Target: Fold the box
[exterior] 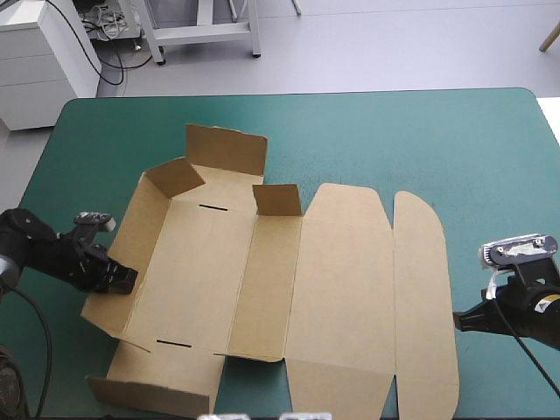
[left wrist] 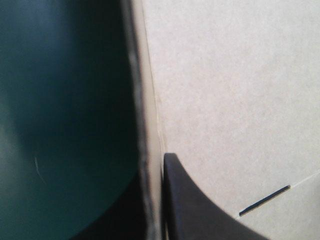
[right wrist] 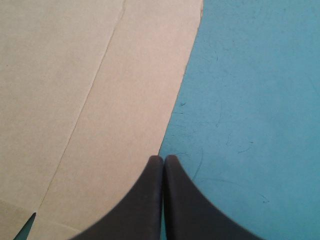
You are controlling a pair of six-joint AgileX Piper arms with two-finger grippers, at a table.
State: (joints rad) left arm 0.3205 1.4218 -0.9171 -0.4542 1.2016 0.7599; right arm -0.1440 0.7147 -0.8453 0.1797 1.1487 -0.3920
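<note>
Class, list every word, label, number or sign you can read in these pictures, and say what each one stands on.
None: no view shows any readable text.
The brown box is plain board, marked only by two dark slits.
The teal-green cover bears no print.

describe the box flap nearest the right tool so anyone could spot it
The brown box covers the middle of the teal-green table. Its rightmost panel, the flap, lies flat beside the right tool. Only it is a narrow strip with rounded outer corners.
</note>
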